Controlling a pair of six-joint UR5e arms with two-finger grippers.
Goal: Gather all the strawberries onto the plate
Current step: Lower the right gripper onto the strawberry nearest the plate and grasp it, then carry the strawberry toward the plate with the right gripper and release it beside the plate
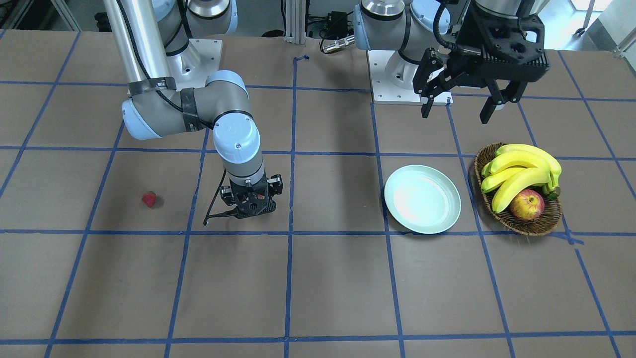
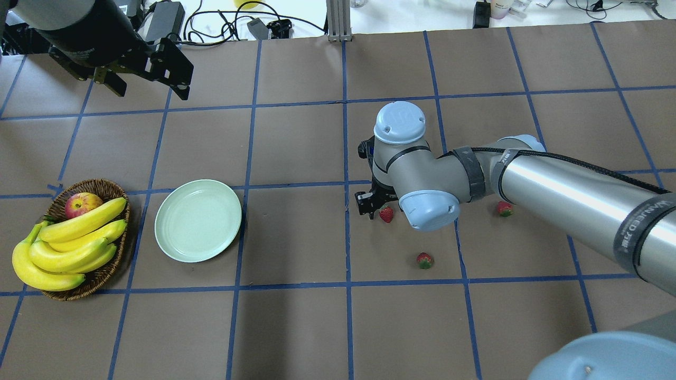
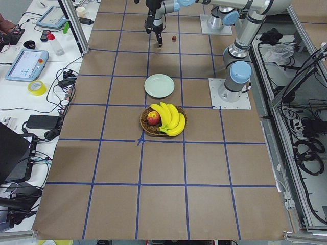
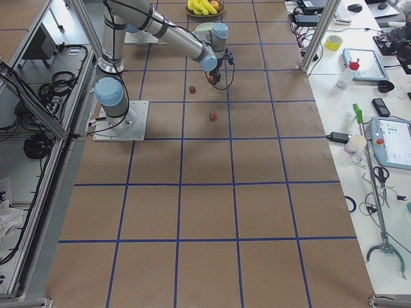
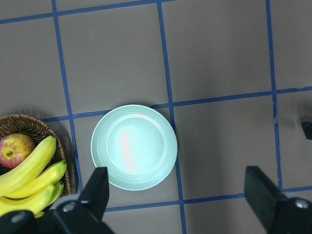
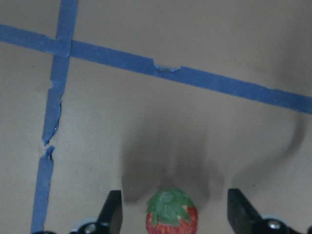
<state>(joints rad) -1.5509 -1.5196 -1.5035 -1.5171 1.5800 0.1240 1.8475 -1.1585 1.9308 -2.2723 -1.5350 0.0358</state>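
Observation:
Three strawberries lie on the brown table right of centre in the overhead view: one (image 2: 386, 214) at my right gripper, one (image 2: 424, 260) nearer the robot, one (image 2: 504, 209) further right. My right gripper (image 6: 178, 217) is open and low over the table. Its fingers (image 6: 114, 214) stand on either side of the first strawberry (image 6: 171, 213) with gaps showing. The pale mint plate (image 2: 198, 227) is empty, left of centre. My left gripper (image 5: 178, 195) is open and empty, raised high over the plate (image 5: 134, 146).
A brown wicker basket (image 2: 108, 266) with bananas (image 2: 68, 248) and an apple (image 2: 82, 203) stands just left of the plate. Blue tape lines grid the table. Both arm bases (image 1: 407, 74) stand at the robot's edge of the table.

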